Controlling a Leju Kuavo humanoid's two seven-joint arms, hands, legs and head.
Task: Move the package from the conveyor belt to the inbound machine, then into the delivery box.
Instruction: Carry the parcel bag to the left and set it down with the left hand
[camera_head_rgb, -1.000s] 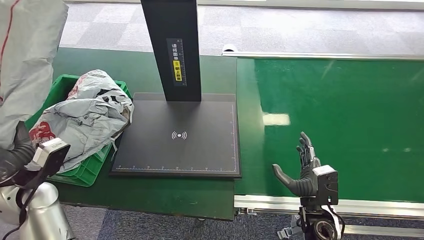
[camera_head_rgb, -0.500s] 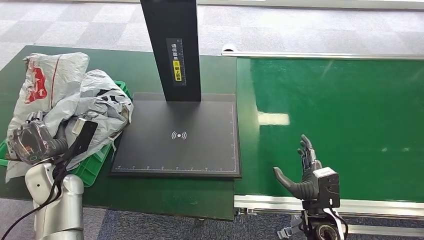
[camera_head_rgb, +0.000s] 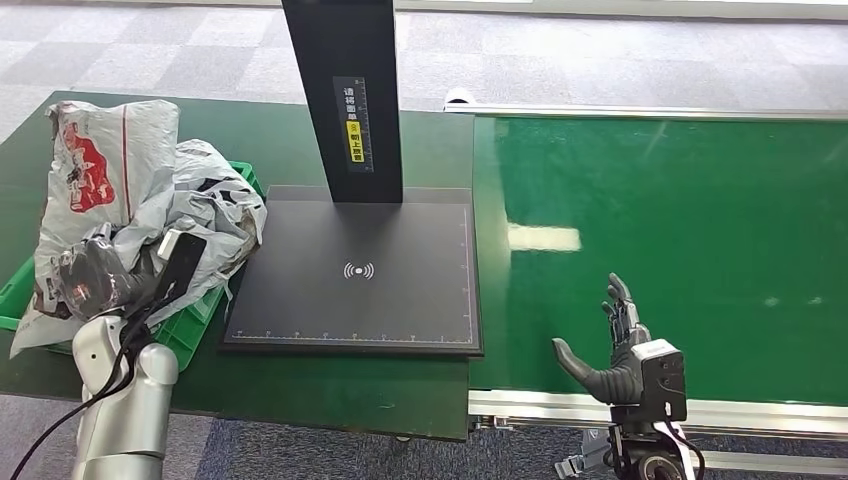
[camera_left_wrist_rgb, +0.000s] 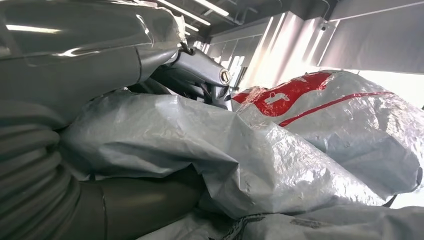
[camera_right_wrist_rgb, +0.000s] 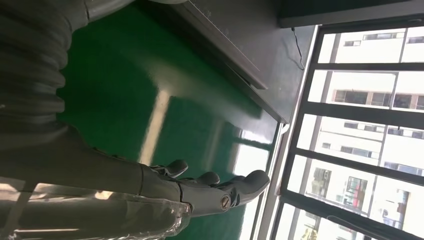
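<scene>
The package (camera_head_rgb: 100, 165), a grey mailer with red print, lies over the green delivery box (camera_head_rgb: 190, 335) at nine o'clock, with the left hand (camera_head_rgb: 90, 280) gripping it. The right hand (camera_head_rgb: 615, 350) is spread above the conveyor belt (camera_head_rgb: 680, 220). Last step; next I judge release.

Package (camera_head_rgb: 105, 165), grey with red print: carried down from high at the near left onto the heap over the green delivery box (camera_head_rgb: 190, 335), now slightly further right. Left hand (camera_head_rgb: 95, 275): lowered with it, still gripping. Right hand (camera_head_rgb: 615, 345): drifts slightly right over the conveyor belt (camera_head_rgb: 680, 220).
</scene>
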